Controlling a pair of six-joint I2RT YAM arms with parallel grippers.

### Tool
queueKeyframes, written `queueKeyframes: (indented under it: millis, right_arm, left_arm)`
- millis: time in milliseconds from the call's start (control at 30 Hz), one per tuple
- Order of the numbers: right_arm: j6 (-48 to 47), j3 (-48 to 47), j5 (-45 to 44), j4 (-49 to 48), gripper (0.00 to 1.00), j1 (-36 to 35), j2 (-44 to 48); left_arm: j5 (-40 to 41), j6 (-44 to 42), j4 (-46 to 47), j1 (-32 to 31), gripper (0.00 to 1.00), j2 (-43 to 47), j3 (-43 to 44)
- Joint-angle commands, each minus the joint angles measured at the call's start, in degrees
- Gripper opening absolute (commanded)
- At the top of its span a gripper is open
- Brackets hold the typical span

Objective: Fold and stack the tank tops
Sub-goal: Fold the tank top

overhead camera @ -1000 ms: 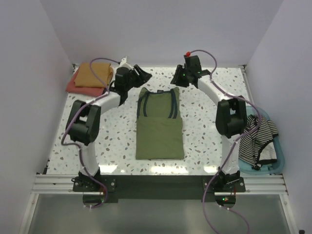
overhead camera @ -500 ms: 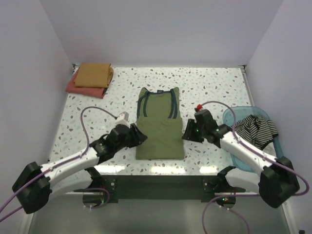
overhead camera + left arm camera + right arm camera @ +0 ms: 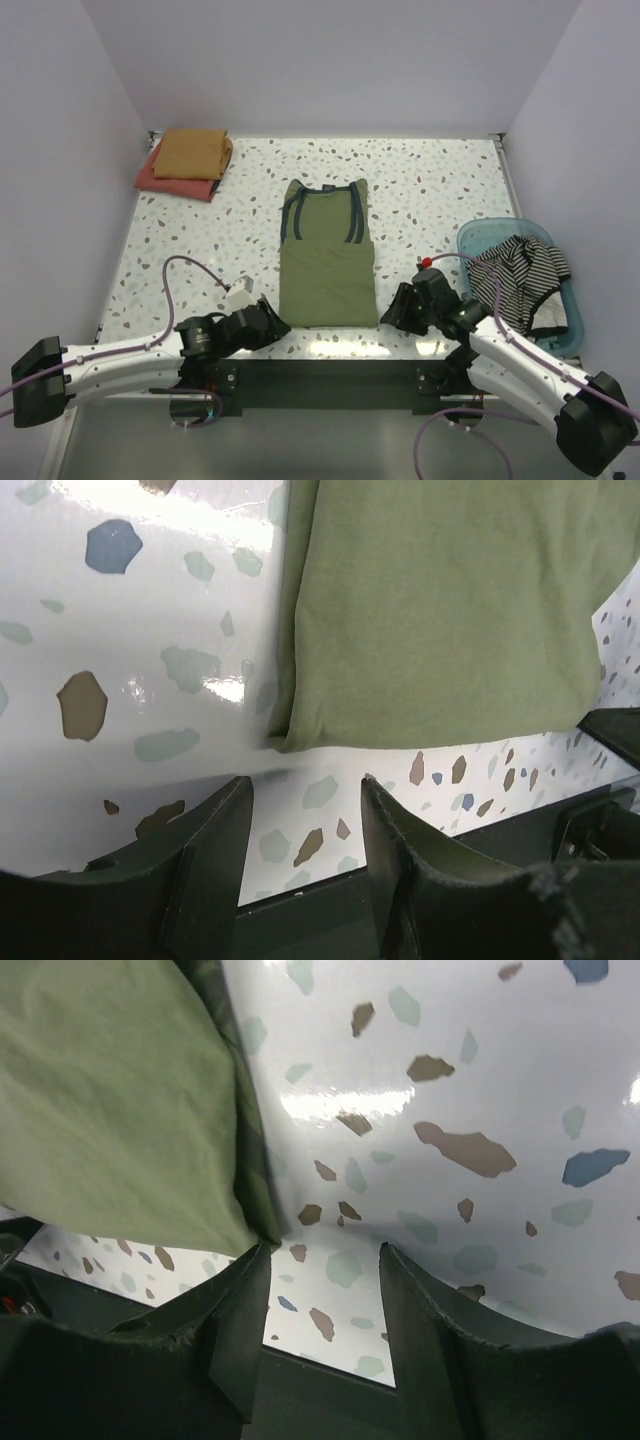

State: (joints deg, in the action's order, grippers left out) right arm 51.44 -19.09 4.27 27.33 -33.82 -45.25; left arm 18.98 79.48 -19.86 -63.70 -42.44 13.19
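Cloth sat folded at the far left corner of the desk (image 3: 440,190): the mustard tank top (image 3: 192,152) on the red tank top (image 3: 158,181). From overhead I saw the left arm (image 3: 110,352) stretched low along the near edge, with the left end effector (image 3: 268,322) aimed at the near left corner of the olive tank top (image 3: 327,260). That top lay flat mid-desk, its lower half doubled over and its navy-trimmed straps pointing away from me.

The left wrist camera showed what the overhead view could not. The fingers (image 3: 215,830) stood parted around bare desk and held nothing, with the olive corner just beyond the gap.

On the other side, the right arm (image 3: 520,350) lay low as well, and the right end effector (image 3: 400,308) was beside the top's near right corner. In its wrist view the fingers (image 3: 415,1290) were likewise spread and empty. The corner came down to the tip of one finger, and I could not tell whether they touched.

Farthest right, only the overhead camera caught the striped tank top (image 3: 525,275), draped unfolded over the blue basket (image 3: 560,335) at the desk's edge.
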Motion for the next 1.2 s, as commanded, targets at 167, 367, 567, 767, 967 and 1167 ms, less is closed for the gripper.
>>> queueKeyframes:
  millis: [167,367,567,767,967,1167]
  right_arm:
    - [7.35,4.41,3.11,-7.64,0.51,-1.77,-0.80]
    - [11.30,7.84,2.93,-12.47,0.51,-2.74,-1.85]
    - [13.24,9.25,2.23,-14.94,0.48,-4.40,-3.61]
    - [14.04,8.98,0.39,-15.90,0.43,-6.43,-6.07]
    - [14.22,9.07,-0.67,-16.35,0.31,-7.04,-7.13]
    - [11.50,6.09,-2.69,-12.13,0.16,-7.22,-6.95]
  left_arm:
    - [9.49,14.47,-2.21,-5.73,0.54,-3.44,-0.80]
    - [11.60,17.11,-1.59,-6.08,0.54,-2.48,-1.76]
    - [13.01,19.66,-3.08,-6.08,0.48,-0.80,-2.91]
    - [13.18,20.36,-2.03,-6.08,0.46,-4.67,-2.64]
    - [13.71,17.82,2.97,-6.00,0.41,-8.01,-3.70]
    - [14.42,8.42,4.30,-6.00,0.13,-11.44,0.16]
